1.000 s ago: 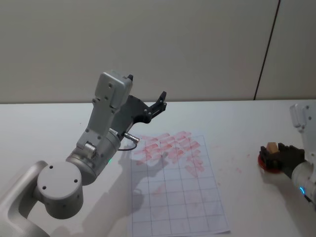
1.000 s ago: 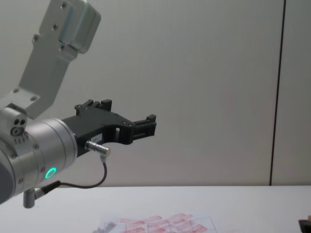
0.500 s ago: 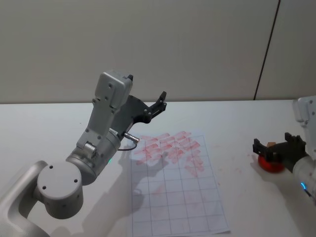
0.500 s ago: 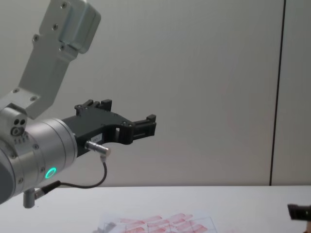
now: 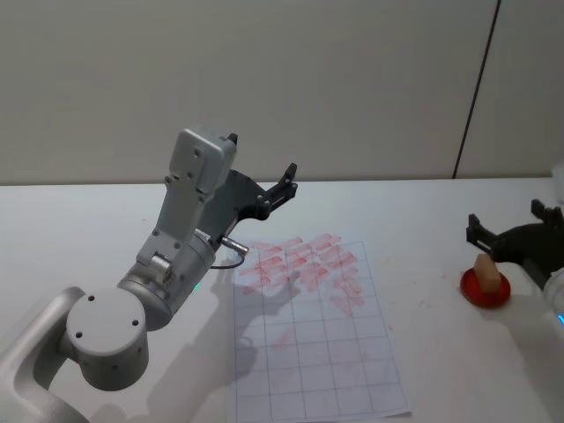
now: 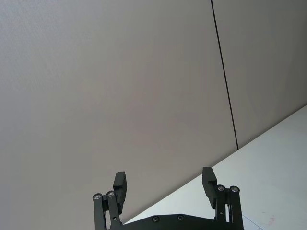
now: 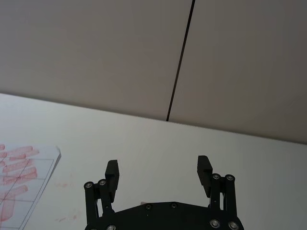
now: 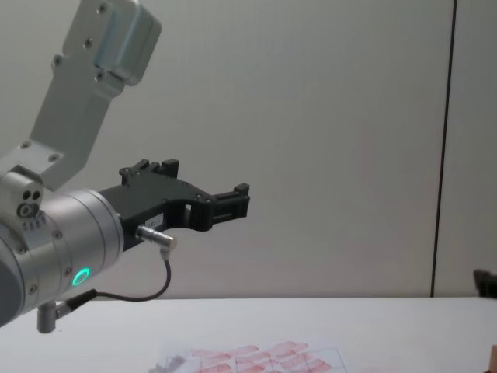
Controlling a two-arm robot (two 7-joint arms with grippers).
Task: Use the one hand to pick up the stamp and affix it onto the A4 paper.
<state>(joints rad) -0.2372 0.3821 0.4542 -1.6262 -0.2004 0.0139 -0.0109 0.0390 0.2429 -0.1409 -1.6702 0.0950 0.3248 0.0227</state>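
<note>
Stamp [image 5: 484, 271]: tan handle, upright on red round pad, table right. A4 paper [image 5: 308, 335]: flat, gridded, red marks on far rows.

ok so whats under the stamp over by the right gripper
The stamp stands upright on a round red ink pad on the white table, beside the A4 paper. Its printing face is pressed into the pad, so hidden. The open right gripper hangs just above, not touching.

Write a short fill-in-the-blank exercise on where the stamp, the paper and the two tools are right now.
1. The stamp stands on a ____ pad.
2. The right tool hangs over the stamp with its fingers ____.
3. The A4 paper bears red marks in its ____ rows.
4. The left tool is held ____ the table.

Missing words: red; open; far; above
</note>
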